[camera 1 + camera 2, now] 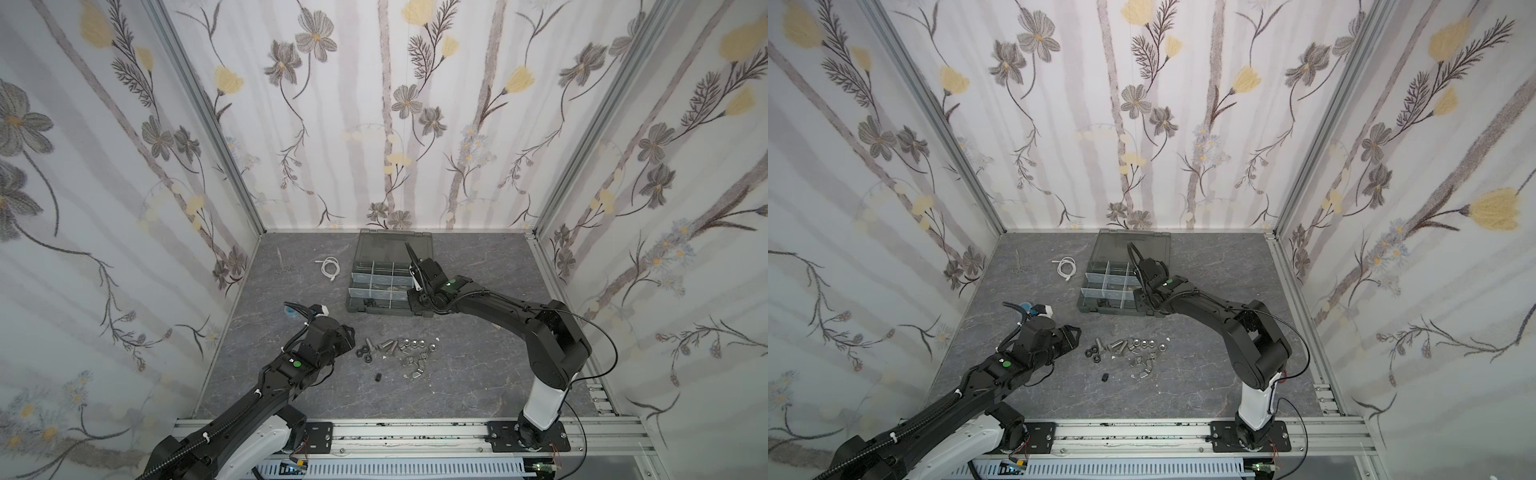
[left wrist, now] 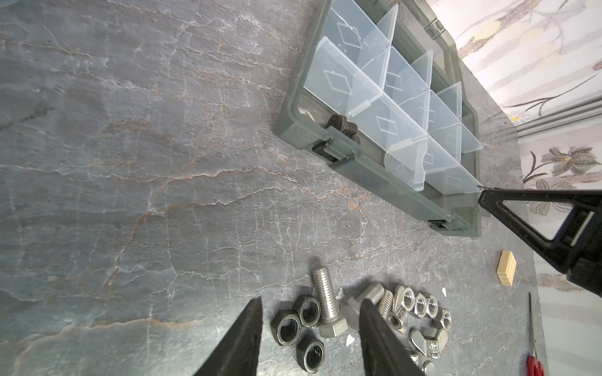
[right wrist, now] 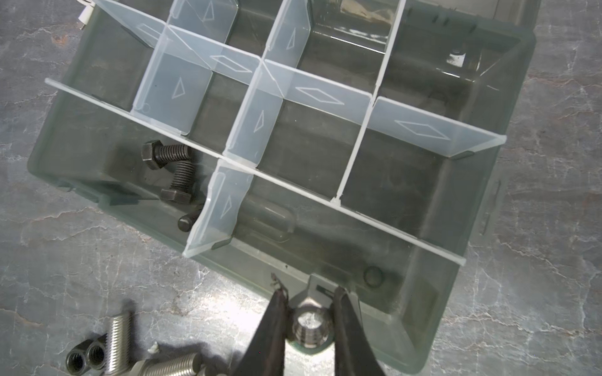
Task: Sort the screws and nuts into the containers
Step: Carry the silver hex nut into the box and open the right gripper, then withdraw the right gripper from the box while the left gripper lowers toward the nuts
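The dark grey case (image 1: pixel 388 312) (image 1: pixel 1121 312) lies open at the back, its containers (image 3: pixel 312 153) split by pale dividers. Three black screws (image 3: pixel 169 154) (image 2: pixel 342 123) lie in a front corner compartment. My right gripper (image 3: pixel 309 293) is shut on a silver nut (image 3: pixel 311 325), held just over the case's front wall. Loose screws and nuts (image 1: pixel 399 353) (image 1: pixel 1129 351) lie in a pile on the table. My left gripper (image 2: pixel 309 302) (image 1: pixel 347 332) hangs open over three black nuts (image 2: pixel 286 325) and a silver screw (image 2: pixel 325 302). Silver nuts (image 2: pixel 423 306) lie beyond it.
A white cable (image 1: pixel 330 266) and metal forceps (image 1: pixel 280 262) lie at the back left. A blue roll (image 1: pixel 291 309) sits behind the left wrist. A wooden block (image 2: pixel 507 268) and red-handled scissors (image 2: pixel 534 364) lie near the pile. Floral walls close three sides.
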`<state>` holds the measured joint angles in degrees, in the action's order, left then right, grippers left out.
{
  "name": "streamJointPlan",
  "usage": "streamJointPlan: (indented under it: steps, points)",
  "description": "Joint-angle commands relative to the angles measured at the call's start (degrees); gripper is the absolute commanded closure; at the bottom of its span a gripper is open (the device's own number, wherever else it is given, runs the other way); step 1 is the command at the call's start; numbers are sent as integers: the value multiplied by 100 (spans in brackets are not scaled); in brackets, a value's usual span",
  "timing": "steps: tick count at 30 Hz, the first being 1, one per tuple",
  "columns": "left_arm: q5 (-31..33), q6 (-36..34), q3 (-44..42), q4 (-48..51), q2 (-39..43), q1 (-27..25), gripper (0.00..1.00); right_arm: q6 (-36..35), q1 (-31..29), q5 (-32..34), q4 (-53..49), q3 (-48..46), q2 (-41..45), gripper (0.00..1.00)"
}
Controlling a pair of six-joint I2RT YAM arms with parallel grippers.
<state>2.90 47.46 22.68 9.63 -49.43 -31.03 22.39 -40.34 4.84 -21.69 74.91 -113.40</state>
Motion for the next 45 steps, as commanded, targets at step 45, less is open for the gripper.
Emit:
streamJointPlan:
  steps: [45]
  points:
    - [718,-315,1988,-84,-2668,-2305,49,693,231,-269,789,-1961,2148,57]
